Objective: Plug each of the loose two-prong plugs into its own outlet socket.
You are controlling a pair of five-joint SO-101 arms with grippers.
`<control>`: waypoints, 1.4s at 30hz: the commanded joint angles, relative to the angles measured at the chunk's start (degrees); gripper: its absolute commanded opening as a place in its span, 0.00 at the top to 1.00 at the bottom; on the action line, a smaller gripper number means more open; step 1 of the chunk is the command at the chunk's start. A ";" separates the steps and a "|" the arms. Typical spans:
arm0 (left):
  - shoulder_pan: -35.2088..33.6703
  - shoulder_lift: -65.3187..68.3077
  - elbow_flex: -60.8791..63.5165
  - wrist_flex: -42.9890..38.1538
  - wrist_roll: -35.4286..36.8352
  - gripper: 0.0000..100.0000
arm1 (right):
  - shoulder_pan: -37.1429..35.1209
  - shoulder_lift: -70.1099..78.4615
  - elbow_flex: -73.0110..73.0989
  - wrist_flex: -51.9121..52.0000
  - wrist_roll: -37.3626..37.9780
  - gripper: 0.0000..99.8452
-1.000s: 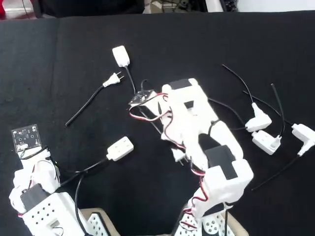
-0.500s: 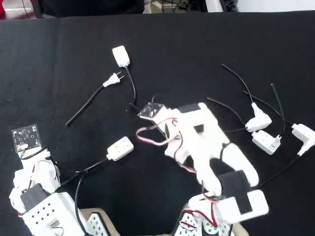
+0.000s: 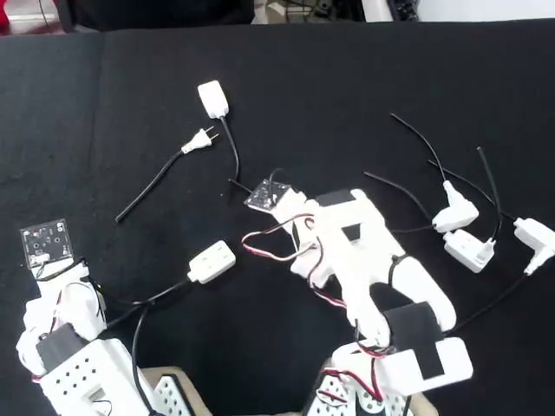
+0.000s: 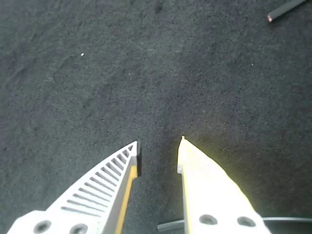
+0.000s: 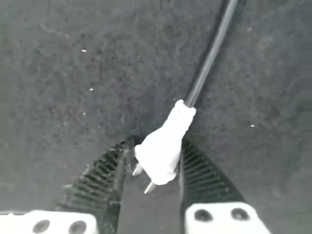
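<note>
In the right wrist view a white two-prong plug (image 5: pixel 161 151) sits between my right gripper's (image 5: pixel 153 158) fingers, which are shut on its body. Its prongs point back toward the wrist and its black cord (image 5: pixel 209 58) runs away over the cloth. In the high view the right arm (image 3: pixel 347 243) lies over the table's middle and hides that plug. A white outlet socket (image 3: pixel 212 262) rests just left of it. Another socket (image 3: pixel 212 98) and a loose plug (image 3: pixel 201 139) lie farther back. My left gripper (image 4: pixel 159 142) stands open above bare black cloth at the front left.
Three more white plug and socket pieces (image 3: pixel 455 212), (image 3: pixel 469 250), (image 3: pixel 533 238) with black cords lie at the right. A cut cord end (image 4: pixel 285 7) shows beyond the left gripper. Black cloth (image 3: pixel 104 104) covers the whole table.
The right arm has swung down and toward the front over the plug at the table's middle, which its body now covers in the high view. The left arm has kept still.
</note>
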 commanded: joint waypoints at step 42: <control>0.75 -0.18 -0.31 -0.53 -0.26 0.86 | -2.64 2.24 -24.84 25.41 2.55 0.78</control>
